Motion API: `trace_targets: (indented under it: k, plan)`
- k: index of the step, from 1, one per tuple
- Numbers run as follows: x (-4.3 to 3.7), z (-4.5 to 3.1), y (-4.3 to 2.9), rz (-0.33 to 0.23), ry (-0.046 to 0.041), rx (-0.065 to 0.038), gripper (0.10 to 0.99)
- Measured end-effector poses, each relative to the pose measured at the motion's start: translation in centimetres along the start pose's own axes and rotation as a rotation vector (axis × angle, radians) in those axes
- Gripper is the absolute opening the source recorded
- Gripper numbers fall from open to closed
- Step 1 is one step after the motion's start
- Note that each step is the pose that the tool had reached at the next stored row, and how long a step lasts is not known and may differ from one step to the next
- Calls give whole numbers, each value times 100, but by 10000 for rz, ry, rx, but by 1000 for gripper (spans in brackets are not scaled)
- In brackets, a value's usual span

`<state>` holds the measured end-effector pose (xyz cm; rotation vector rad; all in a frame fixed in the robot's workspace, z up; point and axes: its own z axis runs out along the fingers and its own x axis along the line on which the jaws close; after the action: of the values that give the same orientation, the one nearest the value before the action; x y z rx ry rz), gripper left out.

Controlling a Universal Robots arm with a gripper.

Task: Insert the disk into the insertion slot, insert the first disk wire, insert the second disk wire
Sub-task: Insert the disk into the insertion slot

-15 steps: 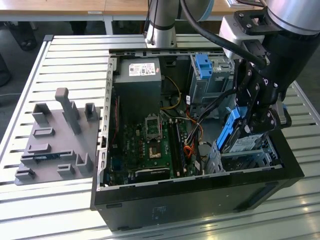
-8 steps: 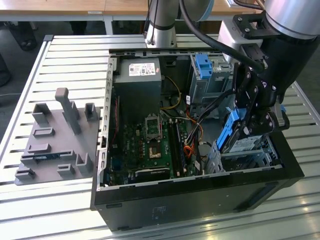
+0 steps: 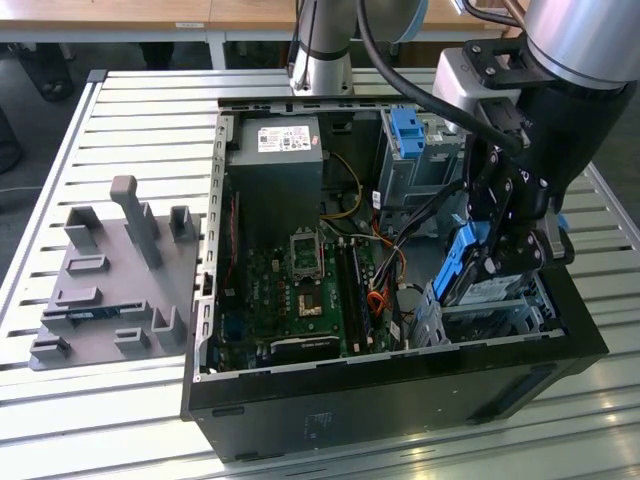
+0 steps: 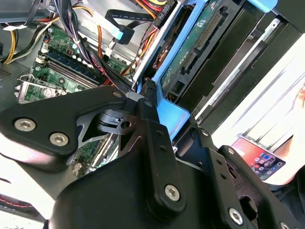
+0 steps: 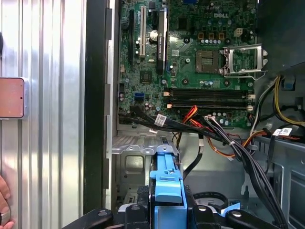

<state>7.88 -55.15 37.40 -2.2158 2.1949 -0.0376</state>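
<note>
The disk [image 3: 458,262], a drive in a bright blue carrier, is steeply tilted over the front right corner of the open computer case. My gripper [image 3: 505,255] is half open around it. The second wrist view shows the disk's [image 4: 198,47] green underside and blue frame running away from my black fingers [image 4: 153,131]. In the first wrist view the blue carrier [image 5: 166,183] stands between the fingertips. The insertion slot [image 3: 495,312], a low silver perforated cage, lies directly under the disk; its sheet metal [image 5: 136,160] is just beyond the carrier. Loose disk wires [image 3: 405,245] lie beside it, one with a blue plug [image 4: 125,34].
A taller grey cage with a blue latch [image 3: 408,140] stands behind the slot. The motherboard [image 3: 300,280] and power supply [image 3: 275,165] fill the case's left half. A grey fixture plate [image 3: 110,290] sits on the slatted table. A phone [image 5: 10,98] and a person's hand [image 5: 4,193] are close by.
</note>
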Motion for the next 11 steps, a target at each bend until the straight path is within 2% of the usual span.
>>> trace_targets:
  k: [11]
  plan:
    - [0,85,3,0,1,0,365]
